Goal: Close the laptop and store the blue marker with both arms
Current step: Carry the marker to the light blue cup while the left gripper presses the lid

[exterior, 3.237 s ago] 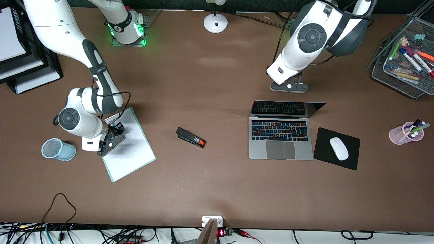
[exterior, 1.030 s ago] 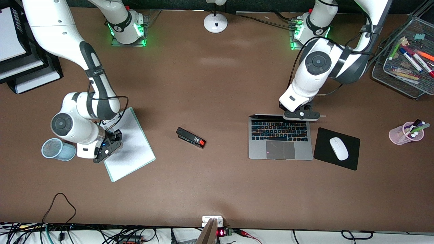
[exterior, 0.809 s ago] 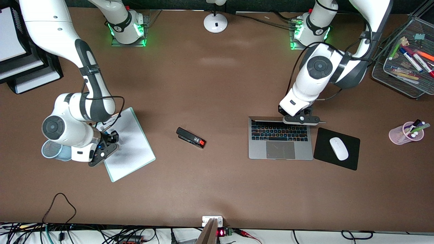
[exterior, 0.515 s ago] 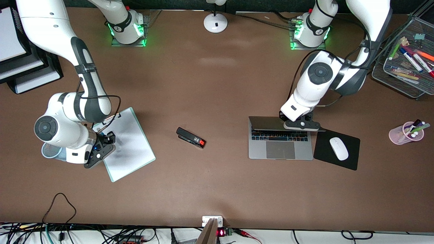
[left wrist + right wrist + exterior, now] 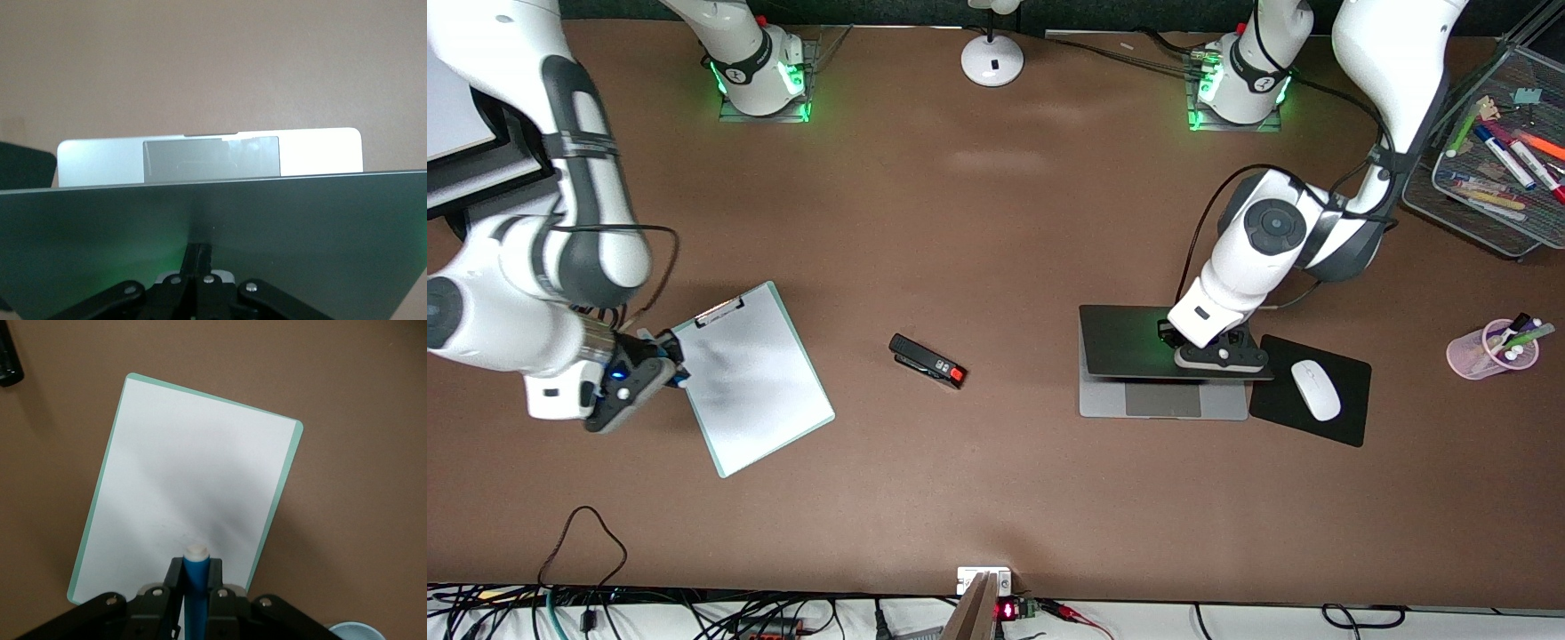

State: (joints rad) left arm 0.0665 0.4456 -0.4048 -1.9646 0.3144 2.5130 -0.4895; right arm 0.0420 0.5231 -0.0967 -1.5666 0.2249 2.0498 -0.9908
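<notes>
The laptop (image 5: 1129, 338) has its dark lid tilted low over the base, with only the trackpad strip (image 5: 1162, 402) showing. My left gripper (image 5: 1221, 357) is shut and rests on the lid near the mouse-pad side. In the left wrist view the shut left gripper (image 5: 199, 257) sits on the lid (image 5: 300, 227), with the trackpad (image 5: 210, 159) showing past its edge. My right gripper (image 5: 665, 357) is raised by the clipboard's edge, shut on the blue marker (image 5: 196, 587), white end out. A light-blue cup (image 5: 357, 632) shows only in the right wrist view.
A white clipboard (image 5: 751, 378) lies toward the right arm's end. A black stapler (image 5: 927, 361) lies mid-table. A white mouse (image 5: 1315, 389) sits on a black mouse pad (image 5: 1352, 427) beside the laptop. A pink pen cup (image 5: 1489, 349) and a mesh tray (image 5: 1485, 213) stand at the left arm's end.
My left gripper has pushed the laptop lid from open down to partly closed. My right gripper has risen with the marker and moved off the clipboard toward the right arm's end, now covering the blue cup.
</notes>
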